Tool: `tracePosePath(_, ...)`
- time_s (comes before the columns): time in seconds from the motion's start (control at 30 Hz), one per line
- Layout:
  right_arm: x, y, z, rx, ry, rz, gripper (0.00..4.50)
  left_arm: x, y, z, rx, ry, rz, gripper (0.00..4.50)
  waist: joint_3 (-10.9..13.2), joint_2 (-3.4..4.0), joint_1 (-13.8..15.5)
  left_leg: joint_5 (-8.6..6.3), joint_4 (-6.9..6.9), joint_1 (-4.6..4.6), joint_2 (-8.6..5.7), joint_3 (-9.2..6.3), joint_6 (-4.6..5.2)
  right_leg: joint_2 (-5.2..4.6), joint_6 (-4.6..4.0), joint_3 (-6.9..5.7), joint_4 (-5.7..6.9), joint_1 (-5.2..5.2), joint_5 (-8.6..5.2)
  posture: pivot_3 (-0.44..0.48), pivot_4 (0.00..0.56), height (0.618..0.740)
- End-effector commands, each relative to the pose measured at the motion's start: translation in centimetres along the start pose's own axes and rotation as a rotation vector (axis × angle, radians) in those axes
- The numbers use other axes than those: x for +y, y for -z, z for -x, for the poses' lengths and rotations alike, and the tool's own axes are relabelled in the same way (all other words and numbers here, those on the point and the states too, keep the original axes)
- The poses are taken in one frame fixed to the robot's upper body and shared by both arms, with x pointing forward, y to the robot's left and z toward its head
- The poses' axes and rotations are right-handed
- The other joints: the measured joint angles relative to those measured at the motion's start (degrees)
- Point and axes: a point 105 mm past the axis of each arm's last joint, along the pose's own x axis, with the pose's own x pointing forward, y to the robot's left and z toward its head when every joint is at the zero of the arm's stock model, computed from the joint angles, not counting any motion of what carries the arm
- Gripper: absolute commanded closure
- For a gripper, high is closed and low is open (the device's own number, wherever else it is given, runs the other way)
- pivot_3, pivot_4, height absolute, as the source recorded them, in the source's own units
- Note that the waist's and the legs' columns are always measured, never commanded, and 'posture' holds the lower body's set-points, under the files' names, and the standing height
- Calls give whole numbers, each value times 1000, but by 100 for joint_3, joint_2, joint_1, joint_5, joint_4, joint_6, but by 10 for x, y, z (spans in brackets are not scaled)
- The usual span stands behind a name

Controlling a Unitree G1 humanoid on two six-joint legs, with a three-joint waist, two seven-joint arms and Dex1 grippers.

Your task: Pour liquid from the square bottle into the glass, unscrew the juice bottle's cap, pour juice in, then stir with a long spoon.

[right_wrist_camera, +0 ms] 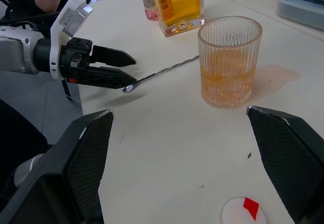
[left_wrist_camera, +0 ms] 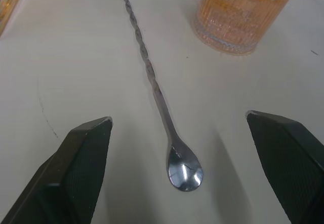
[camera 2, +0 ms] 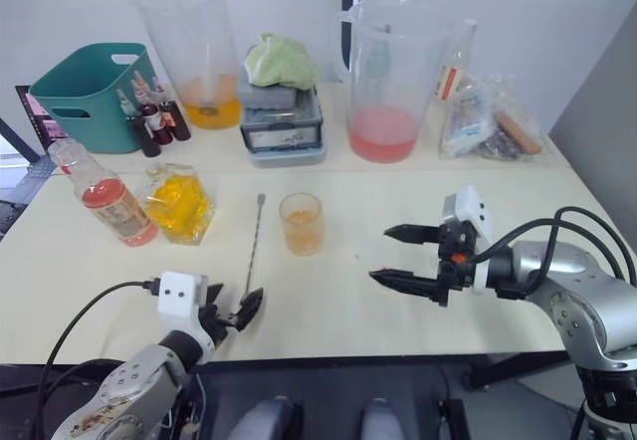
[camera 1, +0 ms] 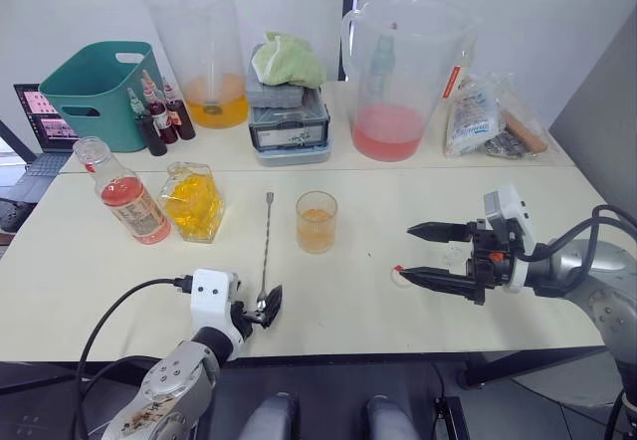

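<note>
- While the long spoon (camera 1: 266, 251) lies flat on the bench, its tiny bowl (left_wrist_camera: 185, 171) points at the near edge and its handle runs back towards the stacked boxes.
- The left gripper (camera 1: 261, 311) sits at the near edge, fingers spread wide either side of the spoon's bowl, holding nothing.
- The glass (camera 1: 317, 221) stands mid-bench just beside the spoon, partly filled with orange liquid (right_wrist_camera: 226, 84).
- The juice bottle (camera 1: 121, 191) stands uncapped near the left edge, upright and touching the square bottle.
- The right gripper (camera 1: 426, 255) hovers towards the right edge, fingers wide and empty.
- The cap (right_wrist_camera: 244, 212) lies on the bench at its lower finger.
</note>
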Motion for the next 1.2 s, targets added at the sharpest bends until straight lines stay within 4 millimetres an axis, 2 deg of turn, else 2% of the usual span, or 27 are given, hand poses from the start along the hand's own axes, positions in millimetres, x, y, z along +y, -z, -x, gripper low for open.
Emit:
tracePosePath(0.03, 8, -10, -9, 14, -43, 60, 0, 7, 9, -24, 57, -112, -90, 19, 0, 0, 36, 3, 0, -1, -1, 0, -5, 1, 0, -2, 1, -3, 0, 0, 150, 740)
tracePosePath(0.13, 9, -14, -7, 2, -46, 65, 0, 8, 19, -37, 127, -148, -92, 19, 0, 0, 93, 5, 2, 3, -2, 0, -8, 0, -2, -1, -2, 7, 3, 0, 150, 740)
tracePosePath(0.17, 9, -15, -6, -6, -45, 66, 0, 10, 19, -41, 140, -159, -95, 277, -2, 2, 118, 5, 2, 2, -5, 0, -8, -3, 0, -1, -2, 6, 4, 0, 150, 740)
tracePosePath(0.43, 6, -16, -1, -23, -12, 72, 0, 13, 27, -50, 219, -150, -116, 2785, -8, 13, 151, 6, 2, 9, -4, 0, -9, -2, 0, -1, 1, 9, 4, 0, 150, 740)
tracePosePath(0.53, 6, -14, 0, -23, -1, 72, 0, 16, 28, -50, 219, -156, -122, 3862, -12, 20, 154, 6, 2, 10, -4, 1, -8, -3, 0, 0, 0, 10, 4, 0, 150, 740)
tracePosePath(0.6, 5, -13, 1, -23, 8, 71, 0, 17, 24, -52, 200, -148, -100, 4418, -15, 26, 159, 6, 2, 10, -4, 1, -8, -3, 0, 0, -1, 11, 4, 0, 150, 740)
tracePosePath(0.7, 3, -12, 3, -21, 23, 67, 0, 25, 15, -52, 160, -138, -108, 4466, -17, 28, 167, 6, 2, 10, -4, 1, -8, -3, 0, -1, -2, 11, 4, 0, 150, 740)
tracePosePath(0.87, 1, -10, 3, -20, 44, 62, 0, 43, -9, -40, 61, -42, -143, 4466, -17, 28, 121, 6, 2, 8, -1, 1, -9, -1, 0, -1, 0, 4, 4, 0, 150, 740)
tracePosePath(0.97, -1, -7, 0, -17, 60, 62, 0, 61, -23, -20, 9, 63, -232, 4466, -15, 25, 43, 3, -2, 1, 4, 2, -10, 4, -2, 1, -1, -10, 4, 0, 150, 740)
tracePosePath(1.1, -2, -6, -3, -23, 73, 63, 0, 84, -33, 3, 23, 199, -366, 4466, -12, 26, -34, -11, -5, -3, 15, -2, -20, 14, -13, -1, -3, -19, 2, 0, 150, 740)
tracePosePath(1.2, -2, -5, -5, -26, 81, 65, 0, 101, -39, 13, 39, 231, -446, 4466, -9, 25, -28, -12, -6, -5, 15, -4, -20, 11, -13, -2, -12, -18, 2, 0, 150, 740)
